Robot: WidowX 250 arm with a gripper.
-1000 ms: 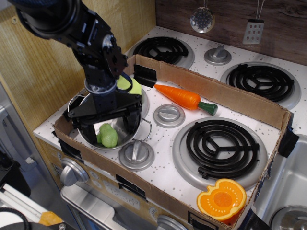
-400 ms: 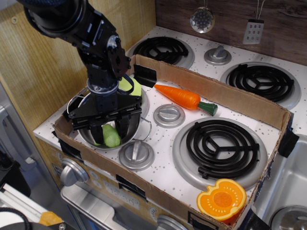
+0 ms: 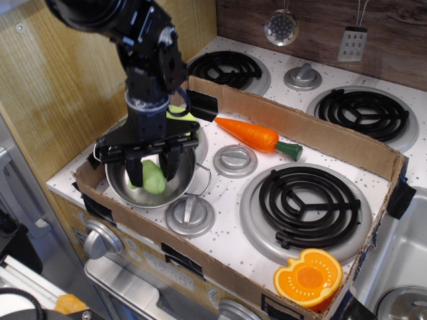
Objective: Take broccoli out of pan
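Observation:
The pan is a shiny steel pot at the front left of the toy stove, inside a cardboard box. My gripper points down over it, its black fingers closed on the small light green broccoli. The broccoli hangs between the fingers low inside the pan, below the rim, over the pan's middle. Whether it still touches the pan's floor is hidden by the fingers.
An orange carrot lies right of the pan. A yellow-green flat piece sits behind my wrist. Grey knob discs, a black burner and an orange fruit half lie to the right. The cardboard walls ring the area.
The fingers have closed on the broccoli inside the pan. The gripper has risen and the broccoli has come up with it.

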